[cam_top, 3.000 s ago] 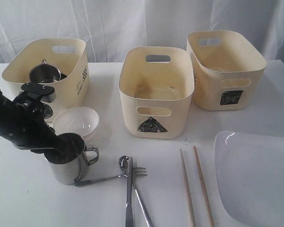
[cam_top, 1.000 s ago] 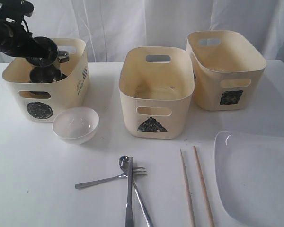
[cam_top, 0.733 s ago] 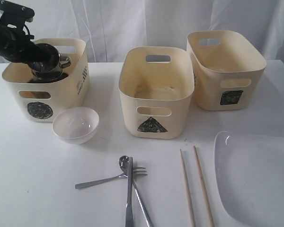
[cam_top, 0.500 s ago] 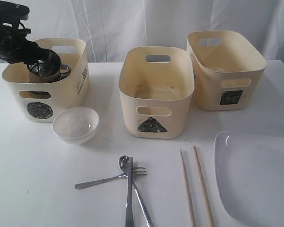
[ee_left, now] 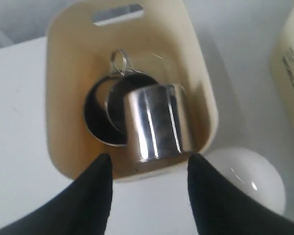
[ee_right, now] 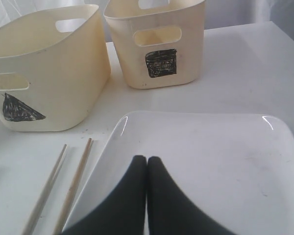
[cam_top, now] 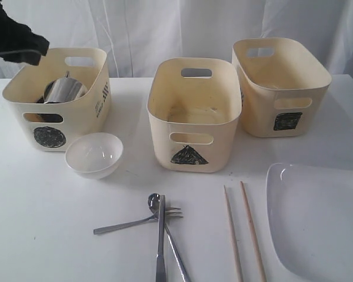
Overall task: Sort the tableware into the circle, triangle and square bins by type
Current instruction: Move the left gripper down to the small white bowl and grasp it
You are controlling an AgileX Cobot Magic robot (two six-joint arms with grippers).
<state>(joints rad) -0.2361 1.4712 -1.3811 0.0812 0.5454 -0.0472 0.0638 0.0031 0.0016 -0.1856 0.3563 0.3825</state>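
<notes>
A steel mug [ee_left: 157, 122] lies on its side in the circle bin [cam_top: 76, 126], leaning on another mug [ee_left: 118, 98] inside a wider steel rim. My left gripper [ee_left: 149, 156] hangs open above the bin's near rim, holding nothing, and shows at the top left corner [cam_top: 15, 38]. The small white bowl [cam_top: 94, 154] sits in front of that bin. Spoon, fork and knife [cam_top: 160, 220] lie crossed at the front, with the chopsticks [cam_top: 244, 232] to their right. My right gripper [ee_right: 147, 159] is shut and empty over the white plate [ee_right: 210, 161].
The triangle bin [cam_top: 194, 114] stands in the middle and the square bin [cam_top: 280, 85] at the back right, both showing nothing inside. The plate [cam_top: 317, 220] fills the front right corner. A white curtain hangs behind the table.
The left gripper lifted a steel mug from the table into the circle bin and let it go. It then drew back up and to the left, open.
</notes>
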